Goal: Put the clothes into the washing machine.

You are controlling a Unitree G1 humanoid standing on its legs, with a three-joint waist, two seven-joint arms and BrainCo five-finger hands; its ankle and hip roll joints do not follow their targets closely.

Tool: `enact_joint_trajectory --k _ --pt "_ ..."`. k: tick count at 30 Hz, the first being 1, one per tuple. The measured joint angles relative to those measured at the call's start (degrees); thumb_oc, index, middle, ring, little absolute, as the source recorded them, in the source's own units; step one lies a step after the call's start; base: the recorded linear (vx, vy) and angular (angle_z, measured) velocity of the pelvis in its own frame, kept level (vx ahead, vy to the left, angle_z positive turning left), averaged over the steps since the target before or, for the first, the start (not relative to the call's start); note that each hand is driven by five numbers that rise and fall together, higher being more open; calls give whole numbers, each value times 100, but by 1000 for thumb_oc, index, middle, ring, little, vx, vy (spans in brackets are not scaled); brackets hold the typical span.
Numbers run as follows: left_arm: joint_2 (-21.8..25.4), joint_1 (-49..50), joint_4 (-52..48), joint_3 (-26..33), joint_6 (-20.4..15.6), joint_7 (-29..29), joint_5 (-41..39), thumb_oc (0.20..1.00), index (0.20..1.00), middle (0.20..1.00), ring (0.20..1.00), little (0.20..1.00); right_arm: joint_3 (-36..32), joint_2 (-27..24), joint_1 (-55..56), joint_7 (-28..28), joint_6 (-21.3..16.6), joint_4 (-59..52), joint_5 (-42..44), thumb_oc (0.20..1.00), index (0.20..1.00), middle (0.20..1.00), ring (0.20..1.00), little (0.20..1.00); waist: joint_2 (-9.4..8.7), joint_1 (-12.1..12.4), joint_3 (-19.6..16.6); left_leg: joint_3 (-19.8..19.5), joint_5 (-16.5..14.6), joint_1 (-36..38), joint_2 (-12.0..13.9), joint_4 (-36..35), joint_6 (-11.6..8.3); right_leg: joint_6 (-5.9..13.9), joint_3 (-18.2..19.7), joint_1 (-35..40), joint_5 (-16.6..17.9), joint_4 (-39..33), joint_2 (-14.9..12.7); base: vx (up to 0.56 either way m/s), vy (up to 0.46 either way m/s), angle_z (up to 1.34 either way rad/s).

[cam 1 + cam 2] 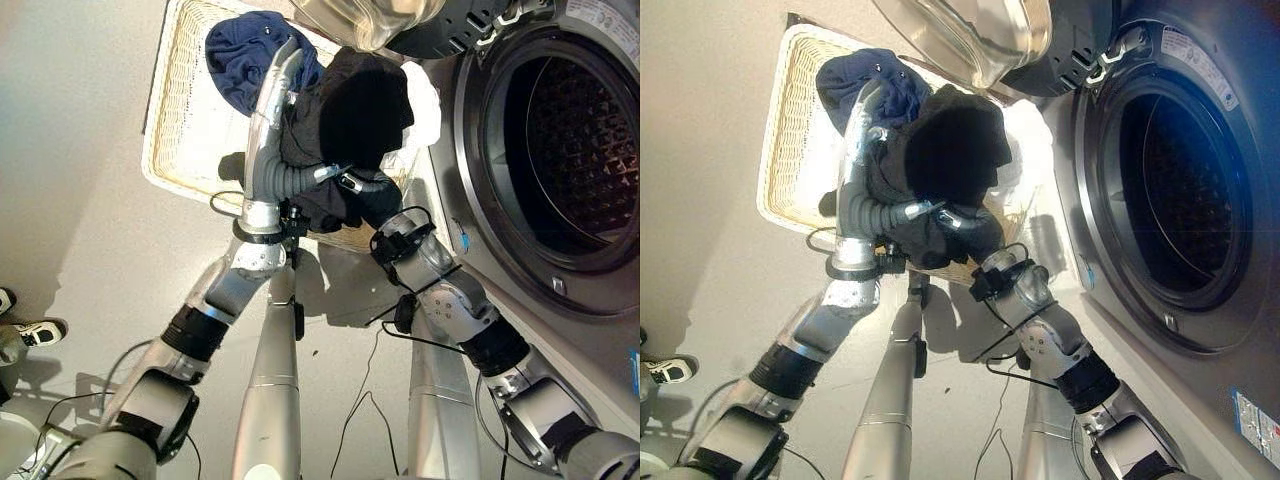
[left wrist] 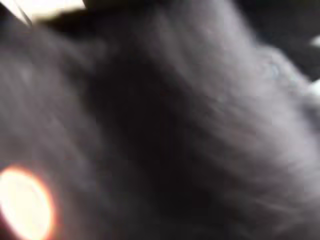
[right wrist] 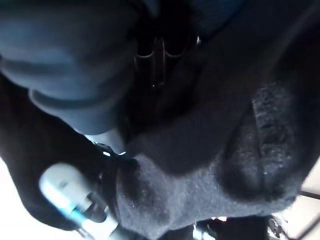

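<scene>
Your left hand (image 1: 268, 105) reaches up into the wicker basket (image 1: 170, 120), fingers spread wide open at the black garment (image 1: 365, 115), not holding it. Your right hand (image 1: 962, 222) is buried under the same bundle from the 5 o'clock side; you cannot tell whether its fingers are closed.

Largest first: the washing machine (image 1: 600, 290) fills the 3 o'clock side, drum (image 1: 570, 150) open and dark, its glass door (image 1: 975, 35) swung out at 12 o'clock above the basket. The basket sits at 11 o'clock, just beside the machine front. In it lies the black garment, your right hand buried under it, with a navy garment (image 1: 240, 55) at its 10 o'clock and a white cloth (image 1: 425, 100) at its 3 o'clock.

Risks, as judgement: your left hand does not hold the load and you cannot tell whether your right hand grips it, so it may slip. Trailing cloth could snag on the basket rim or drag the navy piece along. Swinging toward 3 o'clock, the bundle may catch the open door or the drum's lip and drop to the floor.
</scene>
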Motion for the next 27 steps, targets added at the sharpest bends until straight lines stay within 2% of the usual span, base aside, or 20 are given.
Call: enact_joint_trajectory --k 5,13,17,21,25,27 --pt "63 -142 3 -205 229 -591 -72 1000 1000 1000 1000 1000 -71 -136 93 42 -262 77 386 200 200 200 200 200 0 -8 0 15 -1 -37 -18 0 0 2 1 -40 -1 -5 -26 0 0 0" --pt "121 1 3 -201 269 -1349 -872 1000 1000 1000 1000 1000 -338 -160 241 485 -655 76 896 200 200 200 200 200 12 -7 7 22 -14 -84 -19 1 -6 3 2 -88 0 -6 -26 0 0 0" --pt "119 117 5 -182 264 -1258 -1076 1000 1000 1000 1000 1000 -491 -150 243 670 -813 76 1064 200 200 200 200 200 12 -8 7 26 -15 -84 -18 2 -5 3 2 -88 0 -9 -26 0 0 0" --pt "110 292 6 -89 123 -852 -1186 1000 1000 1000 1000 1000 -737 -105 250 768 -1006 65 1180 200 200 200 200 200 12 -6 7 26 -16 -84 -17 2 -6 4 3 -87 -1 -9 -25 0 0 0" --pt "17 508 14 207 -196 -442 -1302 1000 1000 1000 1000 1000 -938 -30 253 789 -1143 32 1292 200 200 200 200 200 12 -5 7 24 -17 -85 -16 2 -6 4 3 -87 -1 -8 -22 3 -8 0" --pt "-196 626 13 384 -557 -100 -1525 1000 1000 1000 1000 1000 -1020 43 259 800 -1197 20 1303 200 200 200 200 200 12 -1 7 21 -17 -85 -15 2 -5 6 3 -87 -3 -8 -20 0 0 0"
